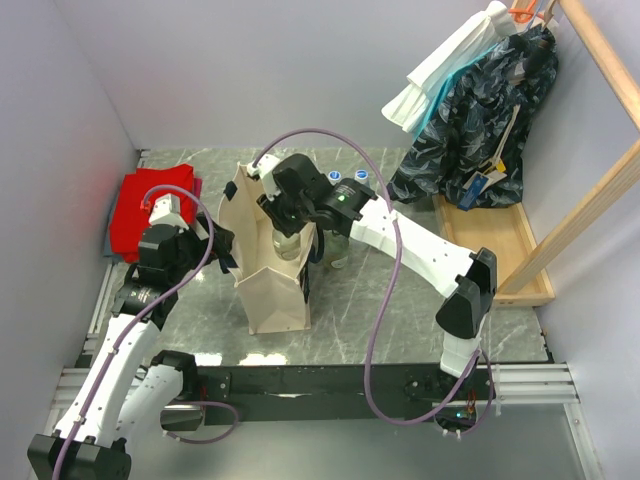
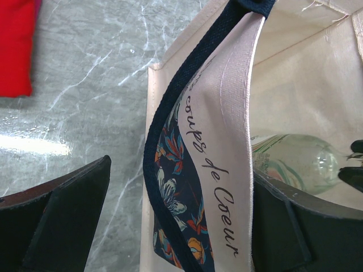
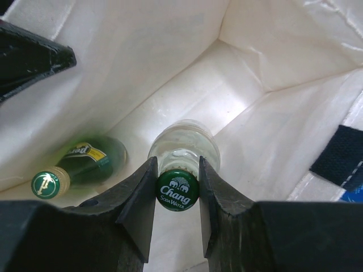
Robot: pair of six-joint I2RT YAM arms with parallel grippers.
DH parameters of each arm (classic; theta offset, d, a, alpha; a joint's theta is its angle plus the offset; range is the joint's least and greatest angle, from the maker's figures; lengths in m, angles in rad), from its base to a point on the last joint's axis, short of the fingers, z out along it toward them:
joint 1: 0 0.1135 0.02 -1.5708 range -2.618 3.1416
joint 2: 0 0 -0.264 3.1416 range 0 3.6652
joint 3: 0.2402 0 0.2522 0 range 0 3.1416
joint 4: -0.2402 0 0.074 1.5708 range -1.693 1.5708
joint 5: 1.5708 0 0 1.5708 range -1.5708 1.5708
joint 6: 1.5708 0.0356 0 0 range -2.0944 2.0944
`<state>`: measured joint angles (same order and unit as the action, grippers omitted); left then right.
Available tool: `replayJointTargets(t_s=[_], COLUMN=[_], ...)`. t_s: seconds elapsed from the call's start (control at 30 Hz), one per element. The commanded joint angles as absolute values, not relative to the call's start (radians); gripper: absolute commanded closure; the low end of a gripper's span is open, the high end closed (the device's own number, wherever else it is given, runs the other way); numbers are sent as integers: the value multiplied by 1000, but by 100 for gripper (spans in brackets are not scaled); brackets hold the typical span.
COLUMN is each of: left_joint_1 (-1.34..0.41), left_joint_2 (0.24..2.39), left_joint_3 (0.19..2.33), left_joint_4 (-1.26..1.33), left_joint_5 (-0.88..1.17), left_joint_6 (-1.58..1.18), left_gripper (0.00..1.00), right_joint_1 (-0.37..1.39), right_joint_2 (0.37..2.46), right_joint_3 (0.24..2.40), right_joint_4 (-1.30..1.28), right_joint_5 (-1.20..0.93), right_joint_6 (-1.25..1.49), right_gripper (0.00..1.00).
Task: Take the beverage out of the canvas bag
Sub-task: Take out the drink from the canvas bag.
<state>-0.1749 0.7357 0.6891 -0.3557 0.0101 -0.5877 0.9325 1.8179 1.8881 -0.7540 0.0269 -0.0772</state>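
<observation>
Right gripper [image 3: 177, 165] is inside the canvas bag [image 1: 272, 295], jaws pinched on the green cap [image 3: 177, 191] of the beverage [image 3: 184, 141], a clear bottle with its neck toward the bag's mouth. Cloth walls are close all round, with open room only upward. Left gripper [image 2: 181, 170] is spread astride one side wall, one finger outside over the table [image 2: 85, 85] and one inside. That view alone shows the script "coups de Coeur" on a floral panel, and only the right wrist view shows a green bottle [image 3: 93, 158] lying beside the beverage. Cap reads "Chang Soda Water"; the green bottle's yellow label is too blurred to read.
</observation>
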Motion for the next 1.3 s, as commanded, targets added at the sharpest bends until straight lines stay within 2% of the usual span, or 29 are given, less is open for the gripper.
replayJointTargets(t_s=[0.0, 1.27], left_joint_1=[-179, -179], left_joint_2=[730, 727], left_joint_3=[715, 715], left_joint_4=[-331, -330], left_joint_5=[11, 15], left_joint_6=[-575, -575], left_gripper=[4, 4], right_joint_1=[940, 973], right_joint_2=[1735, 1713], right_joint_3=[1996, 2167], right_joint_4=[-644, -681], right_joint_5=[49, 123], right_joint_6=[-97, -155], right_gripper=[100, 100])
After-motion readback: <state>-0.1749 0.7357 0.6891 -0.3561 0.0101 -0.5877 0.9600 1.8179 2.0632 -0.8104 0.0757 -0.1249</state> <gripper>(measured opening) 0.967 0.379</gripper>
